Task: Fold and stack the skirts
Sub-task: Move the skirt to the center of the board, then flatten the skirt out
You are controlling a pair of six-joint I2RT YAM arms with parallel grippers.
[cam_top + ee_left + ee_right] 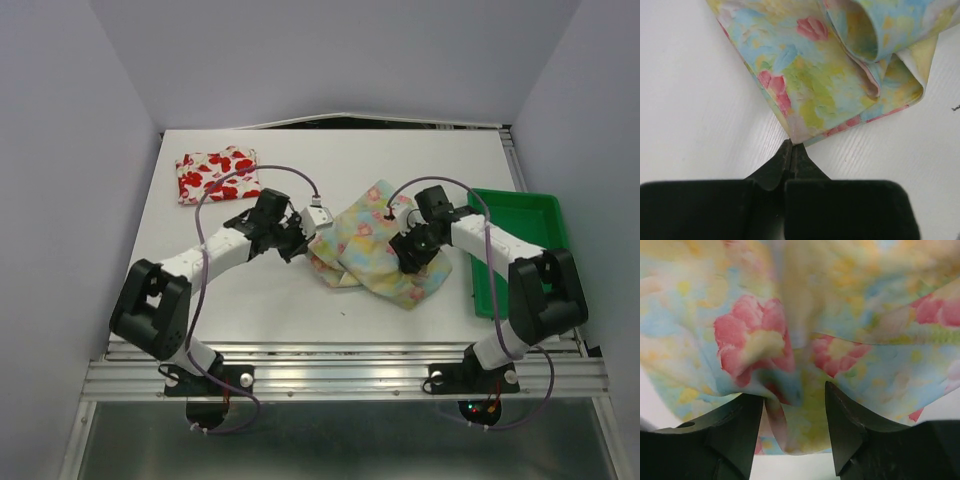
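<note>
Top external view, starting at the near edge. Both arms reach out over the white table point(250, 300) and meet on the pastel skirt point(375, 245). It lies crumpled at mid-table, its long axis running roughly left to right, with the right end dipping nearer to the bases.

The left pincer point(303, 242) sits at the skirt's left corner. On the left wrist view that pincer point(791, 147) is pressed together, and the pointed corner of the pastel skirt point(820, 85) runs straight into its tips, nipped there. The rest of the cloth fans away from it, with a loose fold curling up at the far right.

Over to the right pincer point(406, 258), planted on the skirt's right half from above. Its wrist view shows the pincer point(794, 390) standing apart, with a raised ridge of the flowered cloth point(755, 340) between the two fingers.

Level with the pastel skirt, the green tray point(525, 225) lies along the table's right edge. At the far left, close beside the left arm, the red-flowered skirt point(217, 173) lies folded flat, its long side left to right.
</note>
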